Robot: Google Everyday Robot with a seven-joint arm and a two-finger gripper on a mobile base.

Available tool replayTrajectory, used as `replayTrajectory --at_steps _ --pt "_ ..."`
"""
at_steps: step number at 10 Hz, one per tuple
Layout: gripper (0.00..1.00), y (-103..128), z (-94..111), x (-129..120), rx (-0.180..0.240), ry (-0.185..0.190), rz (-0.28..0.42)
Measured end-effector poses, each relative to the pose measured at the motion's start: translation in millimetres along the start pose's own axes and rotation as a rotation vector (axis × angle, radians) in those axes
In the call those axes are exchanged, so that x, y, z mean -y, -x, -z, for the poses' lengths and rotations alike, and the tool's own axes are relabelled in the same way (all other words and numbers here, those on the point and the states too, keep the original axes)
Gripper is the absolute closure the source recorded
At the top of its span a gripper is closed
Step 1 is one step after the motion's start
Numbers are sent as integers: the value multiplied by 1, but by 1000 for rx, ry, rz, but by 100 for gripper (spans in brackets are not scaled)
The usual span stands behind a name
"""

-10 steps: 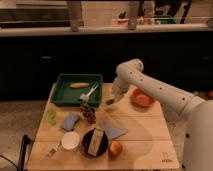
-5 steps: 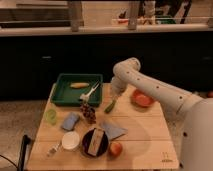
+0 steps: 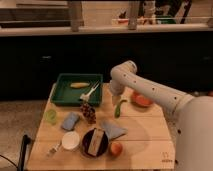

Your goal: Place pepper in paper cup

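Note:
The pepper [image 3: 119, 108] is a slim curved green pod lying on the wooden table [image 3: 145, 135], right of the green tray. My gripper [image 3: 118, 101] comes down from the white arm [image 3: 150, 90] and is open above the pepper's upper end. The white paper cup [image 3: 70, 140] stands upright near the table's front left, well away from the gripper to the lower left.
The green tray [image 3: 62, 95] holds a yellowish oblong item [image 3: 79, 85] and a white utensil [image 3: 90, 92]. A small green cup [image 3: 50, 115], two blue cloths [image 3: 70, 121] [image 3: 114, 130], a dark cluster [image 3: 88, 113], a dark bowl [image 3: 95, 142], an orange fruit [image 3: 116, 148] and a red dish [image 3: 141, 99] lie around.
The pepper has moved a little to the right and slightly lower, away from the tray's edge. Nothing else on the table has moved.

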Motion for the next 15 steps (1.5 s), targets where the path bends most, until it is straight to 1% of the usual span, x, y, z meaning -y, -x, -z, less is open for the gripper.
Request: replayTrajectory --at_steps 1,2,4,7,10,12,14,15 --pt "20 0 3 -1 6 9 11" --pt "20 -3 1 -4 15 20 26" --pt "20 -11 -10 -14 32 51 58" --pt "20 -17 -33 -30 71 112 133" --pt "20 -21 -46 -44 93 168 195" --pt "20 -27 -56 -50 109 189 204" --pt "20 -35 -65 -54 124 203 197" --pt "20 -40 -73 -57 133 209 191"
